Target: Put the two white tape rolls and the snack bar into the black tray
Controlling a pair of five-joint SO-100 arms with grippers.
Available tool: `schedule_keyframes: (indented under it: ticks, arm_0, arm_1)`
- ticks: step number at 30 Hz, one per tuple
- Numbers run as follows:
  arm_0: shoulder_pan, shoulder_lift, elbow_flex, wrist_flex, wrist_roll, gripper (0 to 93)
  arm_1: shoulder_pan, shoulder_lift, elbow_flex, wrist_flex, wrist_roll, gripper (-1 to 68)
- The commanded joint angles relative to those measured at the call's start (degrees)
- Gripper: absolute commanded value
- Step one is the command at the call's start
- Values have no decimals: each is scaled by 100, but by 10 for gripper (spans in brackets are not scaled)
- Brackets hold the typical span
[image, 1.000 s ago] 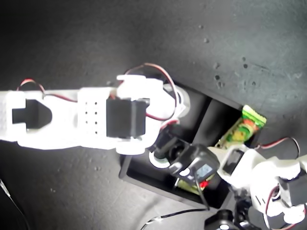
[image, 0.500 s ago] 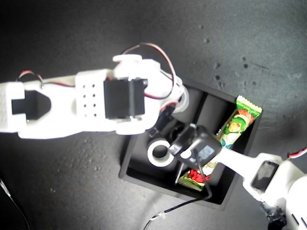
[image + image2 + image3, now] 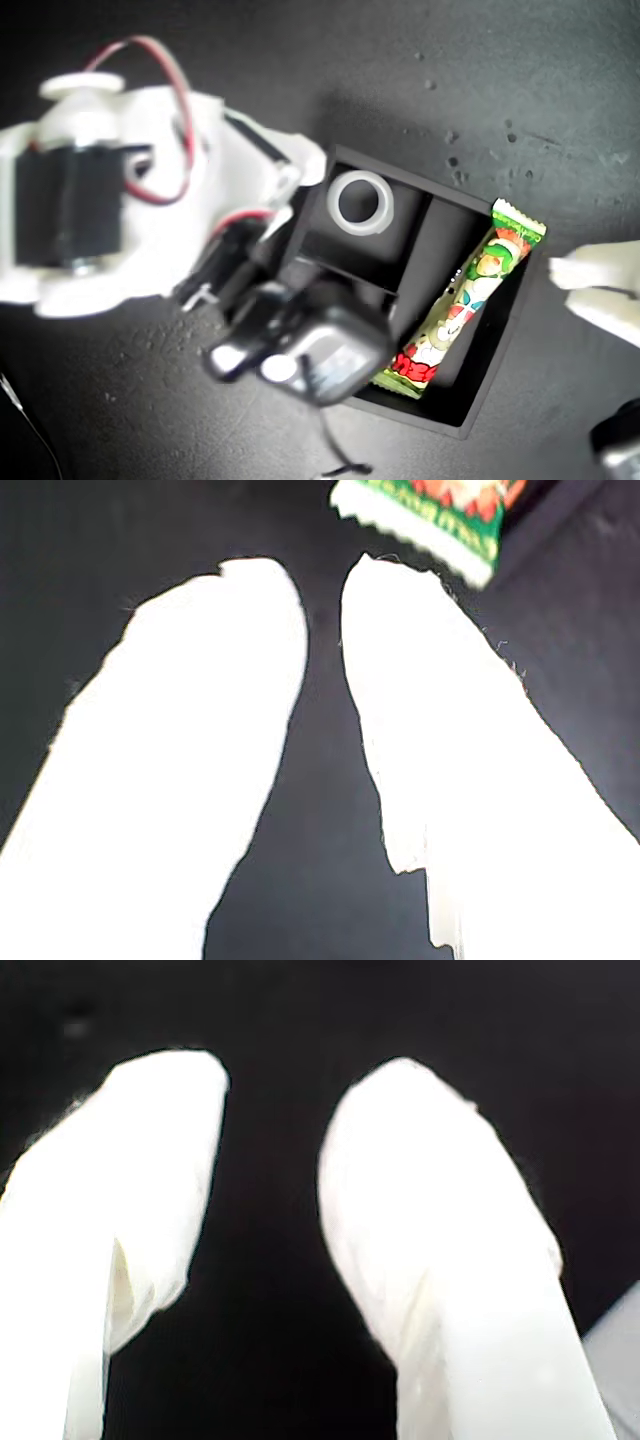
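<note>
The black tray (image 3: 470,420) sits right of centre in the exterior view. One white tape roll (image 3: 362,200) lies in a small compartment. The other small compartment and the second roll are hidden under my second arm's blurred black camera (image 3: 305,345). The snack bar (image 3: 465,300) lies slantwise in the long compartment, its upper end resting on the tray's rim. My first gripper (image 3: 565,288) is at the exterior view's right edge, outside the tray. It is open and empty (image 3: 315,580), just short of the snack bar's crimped end (image 3: 420,515). My second gripper (image 3: 290,1090) is open over black, with nothing between its fingers.
My second arm's large white body (image 3: 110,190), with its red wires, fills the exterior view's left half, close to the lens. Dark speckled tabletop (image 3: 520,90) surrounds the tray. A thin black cable (image 3: 335,455) trails at the exterior view's bottom edge.
The first gripper let go of the snack bar and drew back to the exterior view's right edge. The second arm swung back and nearer the lens, uncovering one roll and covering the other.
</note>
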Motion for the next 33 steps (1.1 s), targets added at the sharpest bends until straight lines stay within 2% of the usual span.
schedule_keyframes:
  ticks: [1,5,11,15,23,27,33]
  arm_0:
    - [-53,1837,1389,70,-422,4]
    - [158,3489,3164,-70,-958,2]
    - [431,6425,6680,-1134,-1652,1]
    - [571,8007,8675,-1723,-1942,1]
    - [914,9896,11373,-2777,-2312,1]
    - [1037,11347,12480,-2698,-2479,1]
    - [1063,11391,13025,-2742,-2496,0]
  arm_1:
    - [193,1547,1301,26,668,-4]
    - [448,3507,3234,-97,1433,-5]
    - [861,6803,6785,-1204,2065,-6]
    - [976,8271,8569,-1679,2136,-6]
    - [747,10037,11092,-2496,2030,-6]
    - [721,10037,11742,-2865,1828,-5]
    - [747,10037,12814,-3656,1477,-4]
